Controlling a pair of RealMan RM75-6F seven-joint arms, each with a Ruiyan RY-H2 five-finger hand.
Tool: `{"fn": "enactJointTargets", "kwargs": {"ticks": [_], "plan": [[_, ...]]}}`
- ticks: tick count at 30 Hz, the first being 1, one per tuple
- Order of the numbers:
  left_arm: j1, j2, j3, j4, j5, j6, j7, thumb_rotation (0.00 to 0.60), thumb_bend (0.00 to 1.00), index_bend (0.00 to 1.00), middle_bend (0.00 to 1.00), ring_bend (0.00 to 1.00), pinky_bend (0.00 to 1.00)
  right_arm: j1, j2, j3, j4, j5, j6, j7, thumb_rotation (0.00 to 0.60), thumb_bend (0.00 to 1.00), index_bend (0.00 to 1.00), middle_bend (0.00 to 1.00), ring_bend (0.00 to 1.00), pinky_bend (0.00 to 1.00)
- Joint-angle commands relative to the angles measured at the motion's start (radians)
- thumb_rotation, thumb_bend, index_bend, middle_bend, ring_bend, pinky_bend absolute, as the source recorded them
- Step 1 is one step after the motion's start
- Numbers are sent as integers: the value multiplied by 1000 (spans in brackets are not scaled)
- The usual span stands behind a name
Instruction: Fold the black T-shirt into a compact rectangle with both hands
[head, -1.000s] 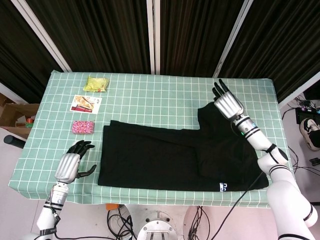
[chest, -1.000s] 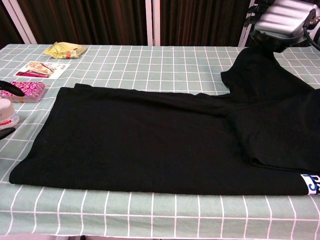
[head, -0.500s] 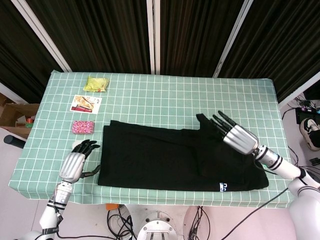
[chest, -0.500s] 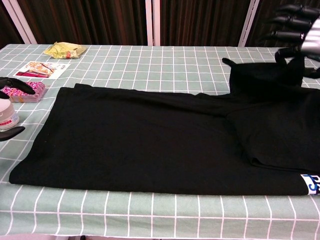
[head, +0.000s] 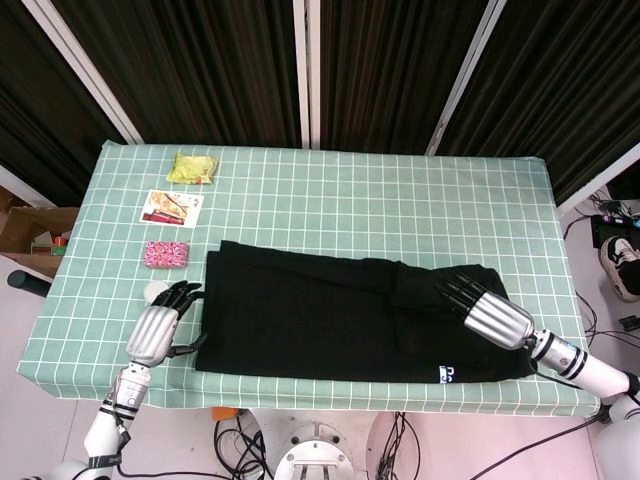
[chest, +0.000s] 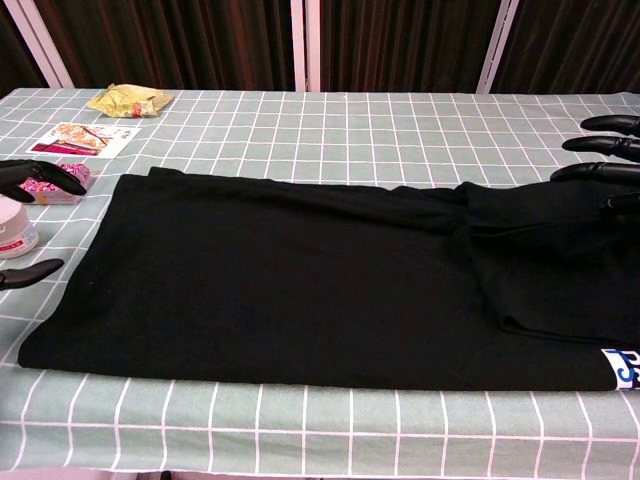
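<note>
The black T-shirt (head: 320, 315) lies flat near the table's front edge as a long band, also seen in the chest view (chest: 300, 280). Its right sleeve is folded down onto the body. My right hand (head: 490, 315) lies low over that folded right end, fingers (chest: 610, 148) stretched out with the thumb under them, and appears to pinch the sleeve cloth. My left hand (head: 160, 330) hovers just off the shirt's left hem with fingers spread and nothing in it; in the chest view only its fingertips (chest: 45, 180) show.
On the green checked table (head: 380, 200), at the left, lie a yellow-green packet (head: 192, 167), a picture card (head: 173, 208) and a pink patterned pack (head: 166, 254). A small white container (chest: 12, 228) stands next to my left hand.
My right hand swept the lifted right sleeve from the far side toward the front and laid it onto the shirt. My left hand edged closer to the left hem.
</note>
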Motion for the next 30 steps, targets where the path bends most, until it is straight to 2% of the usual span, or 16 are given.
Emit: {"fn": "enactJointTargets", "kwargs": {"ticks": [1,2,6,8,13,17,20,22,24,26,30], "plan": [[-2,-3,0,2,-3,-5,2,512,261,242,141,94,202,-15,-6,4,8,6,-17,3,600,414,507,138,0,0],[-3,-4,-1,3,-5,-8,2,512,261,242,140,94,202,-17,-10,9,5,11,-26,2,600,371,467,122,0,0],[-9,-3,-3,7,-7,-15,11,512,260,242,139,94,202,-35,-25,27,-26,36,-82,16,600,89,105,11,0,0],[-9,1,-4,8,-6,-12,21,513,260,242,137,94,202,-48,-23,26,-39,38,-97,8,600,18,15,0,0,0],[-16,30,-9,16,-11,-19,41,519,260,242,137,94,202,-92,10,47,-86,58,-26,44,600,0,0,0,0,0],[-34,70,-14,28,-1,-31,85,600,261,242,137,94,202,-116,48,113,-135,114,69,90,600,0,0,0,0,0],[-65,102,-14,57,21,-62,112,600,261,247,137,94,200,-117,102,174,-233,167,102,122,600,0,0,0,0,0],[-86,113,-14,85,31,-87,123,600,261,257,140,94,199,-112,152,201,-332,190,104,119,600,0,0,0,0,0],[-116,117,-10,126,59,-113,133,600,262,267,146,94,198,-105,225,226,-483,207,97,90,600,0,0,0,0,0],[-144,103,-8,187,86,-129,137,600,262,270,149,94,199,-98,305,235,-646,212,72,39,600,0,0,0,0,0],[-187,57,1,302,117,-159,100,600,262,270,149,94,199,-96,416,251,-885,228,23,-41,600,0,0,0,0,0]]}}
